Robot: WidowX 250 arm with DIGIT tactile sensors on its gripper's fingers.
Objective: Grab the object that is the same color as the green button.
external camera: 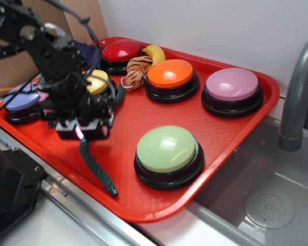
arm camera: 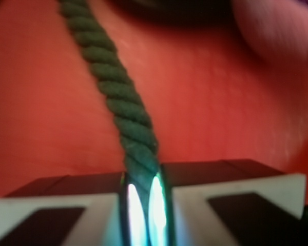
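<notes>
Gripping the rope [arm camera: 128, 110], the hand [arm camera: 143, 200] has its jaws closed on the strand, which runs up between them in the wrist view and away over the red tray [arm camera: 51, 128]. From outside, the hand [external camera: 84, 130] sits low over the tray's near-left part, and the rope [external camera: 96, 166] trails from under it toward the front rim, its free end almost at the lip. A second stretch climbs behind the hand toward the yellow button [external camera: 97, 82].

To finish the grab well, I judge a straight lift best, slow enough that the limp rope slides free and does not whip; the pinch looks centred, so no regrip seems needed. The trailing end could catch the front rim if the hand pulls forward, so upward and inward is safer.

Open room lies on the bare tray [external camera: 138, 110] between the hand and the green button [external camera: 167, 151], which stands just to the right, apart from the rope. Farther back the orange button [external camera: 170, 77], a striped toy [external camera: 137, 69] and the red button [external camera: 120, 51] crowd the rear; the sink lies beyond the right edge.
</notes>
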